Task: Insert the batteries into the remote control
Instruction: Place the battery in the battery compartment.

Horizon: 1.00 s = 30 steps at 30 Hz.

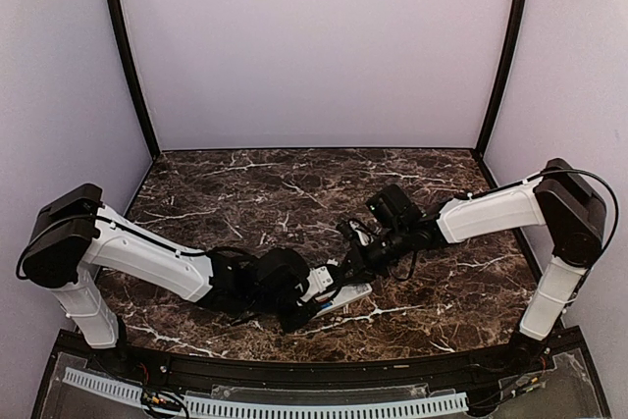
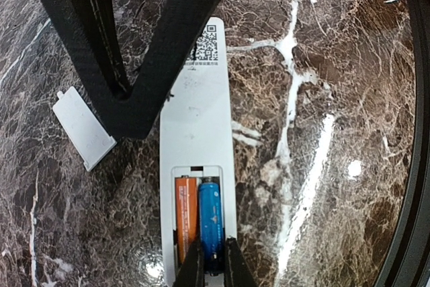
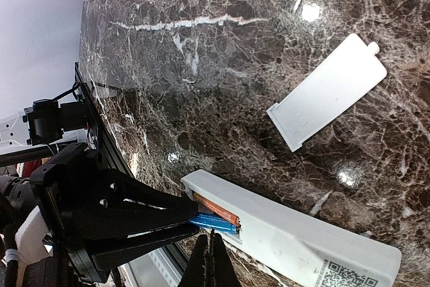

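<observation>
Batteries (image 2: pixel 201 220) partly hidden by left end effector (image 2: pixel 213 260).

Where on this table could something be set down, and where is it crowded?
Free: the marble table between the back wall and both arms. Crowded: the near centre, where the left gripper, right gripper, remote control and loose cover cluster.

Bright overhead light is glaring in small white spots on the glossy marble table (image 2: pixel 349 166); focus is staying sharp.
</observation>
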{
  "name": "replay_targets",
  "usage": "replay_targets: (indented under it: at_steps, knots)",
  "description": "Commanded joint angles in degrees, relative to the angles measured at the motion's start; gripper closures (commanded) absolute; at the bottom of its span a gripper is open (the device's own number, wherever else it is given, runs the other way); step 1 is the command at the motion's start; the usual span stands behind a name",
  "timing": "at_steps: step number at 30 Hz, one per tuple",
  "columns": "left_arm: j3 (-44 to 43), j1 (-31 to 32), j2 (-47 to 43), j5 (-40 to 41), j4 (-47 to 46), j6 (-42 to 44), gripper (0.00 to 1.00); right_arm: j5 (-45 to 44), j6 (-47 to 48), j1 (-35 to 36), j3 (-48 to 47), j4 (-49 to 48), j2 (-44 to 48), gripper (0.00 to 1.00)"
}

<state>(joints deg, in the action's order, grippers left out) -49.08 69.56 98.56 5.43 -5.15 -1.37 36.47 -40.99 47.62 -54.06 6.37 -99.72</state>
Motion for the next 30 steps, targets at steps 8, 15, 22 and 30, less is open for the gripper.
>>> replay_targets:
  at_steps: [8,15,22,30]
  knots:
    - [-0.93,0.14,2.9,-1.55,1.41,1.01,0.97,0.88,-0.1,0.46,1.37,-1.64,1.67,1.0]
    - [-1.63,0.14,1.74,-0.62,3.08,2.48,0.82,0.8,0.27,0.5,1.15,-1.14,1.72,1.0]
    - [-1.62,0.14,0.92,-0.62,3.31,2.49,0.81,0.86,0.43,0.44,0.89,-0.98,1.73,1.0]
    - [-2.76,0.14,-0.73,-0.78,1.95,3.66,0.71,0.97,0.72,0.42,0.58,-0.64,2.01,1.0]
